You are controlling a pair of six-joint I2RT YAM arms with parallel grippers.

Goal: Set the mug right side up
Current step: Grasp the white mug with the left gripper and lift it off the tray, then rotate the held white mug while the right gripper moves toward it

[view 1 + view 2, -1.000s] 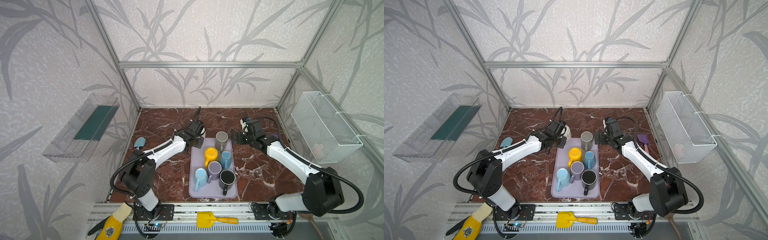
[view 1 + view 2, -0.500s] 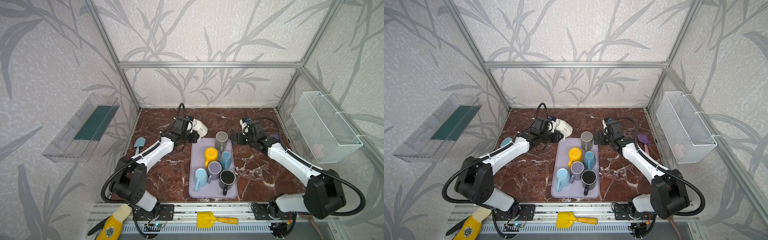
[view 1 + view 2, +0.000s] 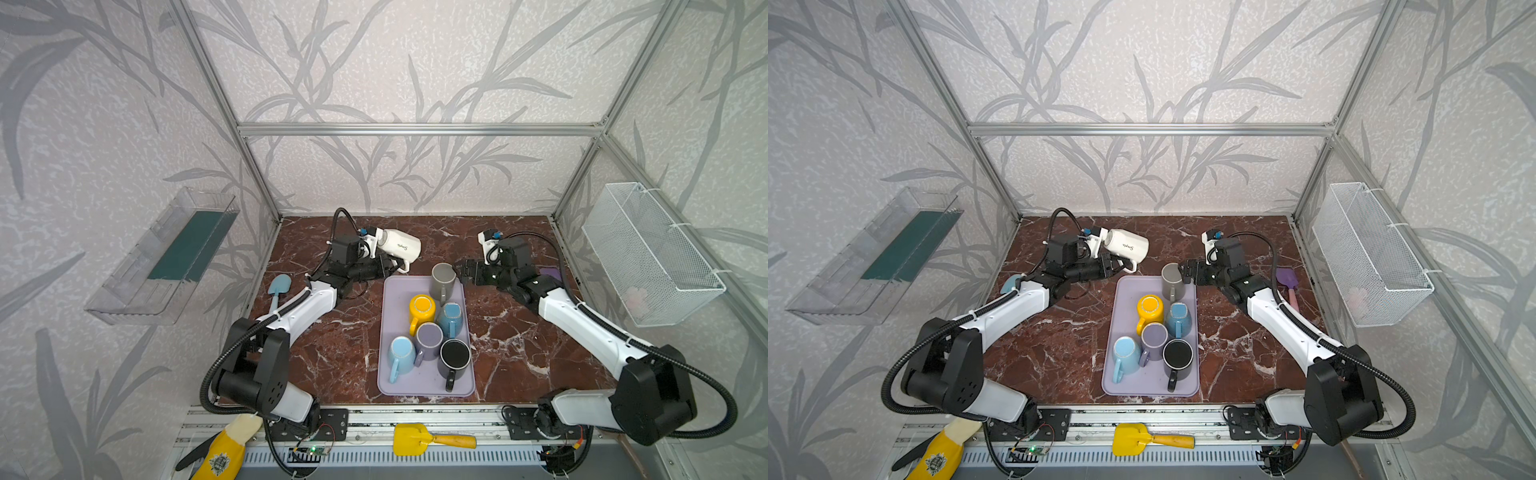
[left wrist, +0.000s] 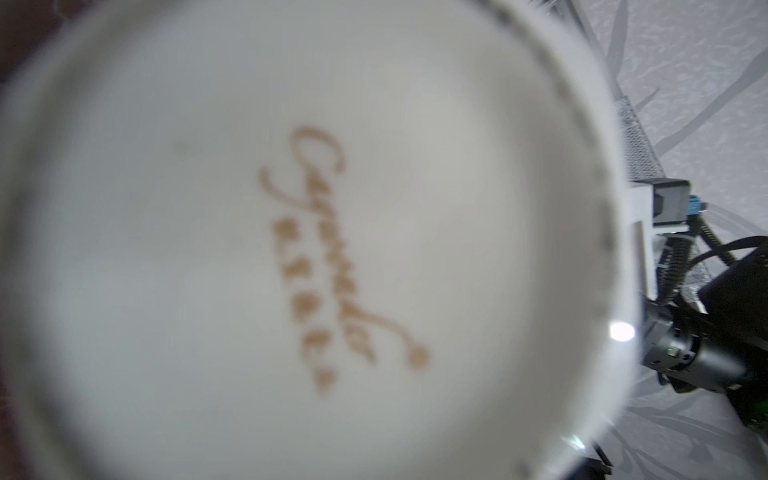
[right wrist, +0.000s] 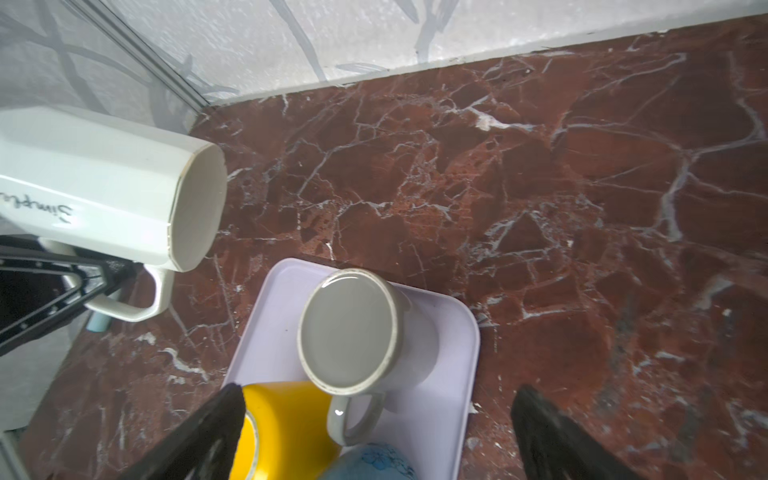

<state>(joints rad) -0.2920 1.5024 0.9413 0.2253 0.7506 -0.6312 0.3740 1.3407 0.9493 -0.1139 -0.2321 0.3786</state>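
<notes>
At the left of both top views, the left gripper (image 3: pixel 390 265) (image 3: pixel 1116 266) has its fingers pinched nearly together on the handle of the white mug (image 3: pixel 400 246) (image 3: pixel 1128 246). The mug hangs clear of the marble floor just above the upper left corner of the lilac tray (image 3: pixel 419 384) (image 3: pixel 1144 386). It lies on its side with its mouth toward the right of the frame and its handle underneath. A second ago this gripper sat lower, against that tray corner with the mug close to the floor. The arm has since lifted the mug. The left wrist view is filled by the mug's blurred base (image 4: pixel 291 249), and the right wrist view shows its open mouth (image 5: pixel 195 208). Further right, the grey mug (image 3: pixel 443 277) (image 5: pixel 349 332) stands at the tray's far end. Just beside it the right gripper (image 3: pixel 461 270) (image 3: pixel 1185 272) is spread wide and holds nothing, much where it was before.
</notes>
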